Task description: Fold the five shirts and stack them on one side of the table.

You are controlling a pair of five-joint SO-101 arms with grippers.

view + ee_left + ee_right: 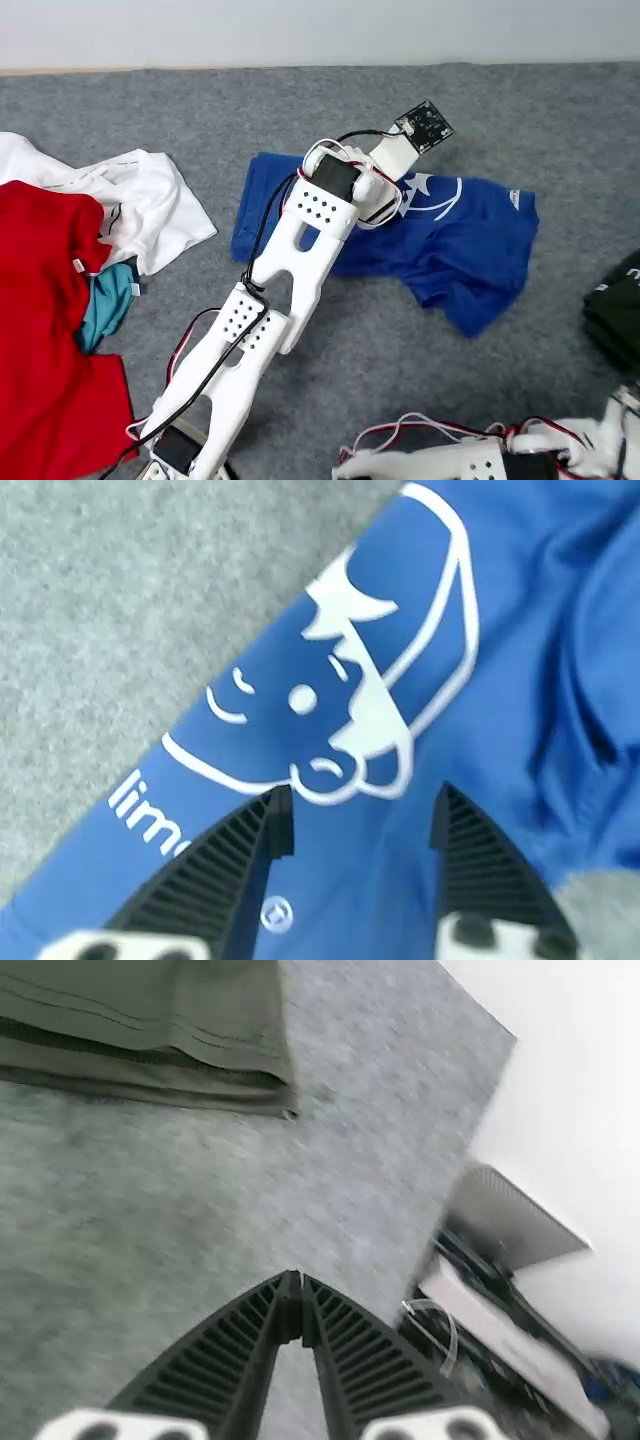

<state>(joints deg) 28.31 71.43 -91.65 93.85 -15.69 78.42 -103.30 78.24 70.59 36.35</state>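
Observation:
A blue shirt point(450, 235) with a white print lies spread and rumpled at the table's middle. My left gripper point(360, 815) hangs open just above its printed part point(370, 680), with nothing between the fingers. The left arm point(300, 240) stretches from the front left over the shirt. A folded dark green shirt point(140, 1030) lies at the right edge point(615, 305). My right gripper point(300, 1295) is shut and empty, low over bare table in front of it. At the left lie a white shirt point(140, 200), a red shirt point(45, 320) and a teal shirt point(110, 300) tucked between them.
Grey felt covers the table point(400, 350). The right arm point(480, 460) lies low along the front edge. Past the table's right edge, the right wrist view shows equipment and cables point(500, 1300) below a white wall.

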